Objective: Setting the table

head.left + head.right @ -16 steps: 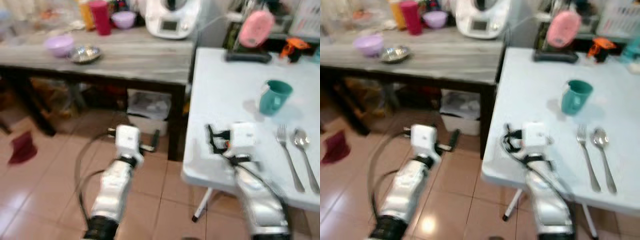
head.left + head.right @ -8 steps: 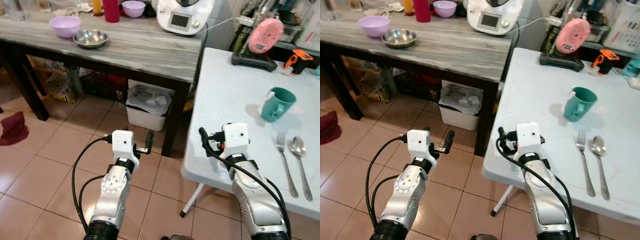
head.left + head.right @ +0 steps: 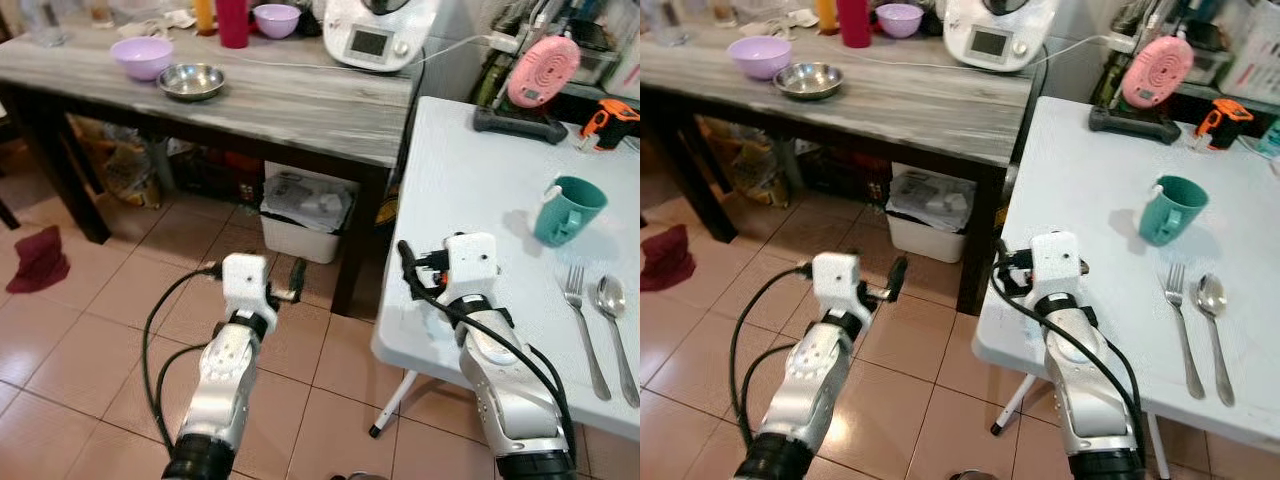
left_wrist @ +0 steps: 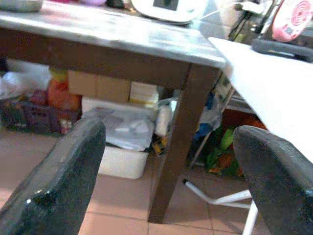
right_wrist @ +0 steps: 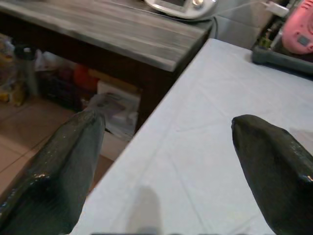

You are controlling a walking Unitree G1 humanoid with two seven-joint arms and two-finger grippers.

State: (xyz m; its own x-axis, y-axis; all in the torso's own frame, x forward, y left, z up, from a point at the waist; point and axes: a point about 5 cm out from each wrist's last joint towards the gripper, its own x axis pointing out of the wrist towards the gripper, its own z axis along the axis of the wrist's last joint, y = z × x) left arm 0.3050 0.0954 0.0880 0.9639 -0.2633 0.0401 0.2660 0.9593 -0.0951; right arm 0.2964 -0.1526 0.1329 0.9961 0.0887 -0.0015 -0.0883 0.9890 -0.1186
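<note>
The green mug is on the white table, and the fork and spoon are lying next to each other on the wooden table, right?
Not quite. The fork and spoon lie side by side on the white table, just in front of the green mug, not on the wooden table. The left eye view shows it.

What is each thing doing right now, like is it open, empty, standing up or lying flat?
left pincer: open, empty, over the floor.
right pincer: open, empty, over the white table edge.
teal mug: upright.
fork: lying flat, beside the spoon.
spoon: lying flat.
steel bowl: upright on the wooden table.
purple bowl: upright.
</note>
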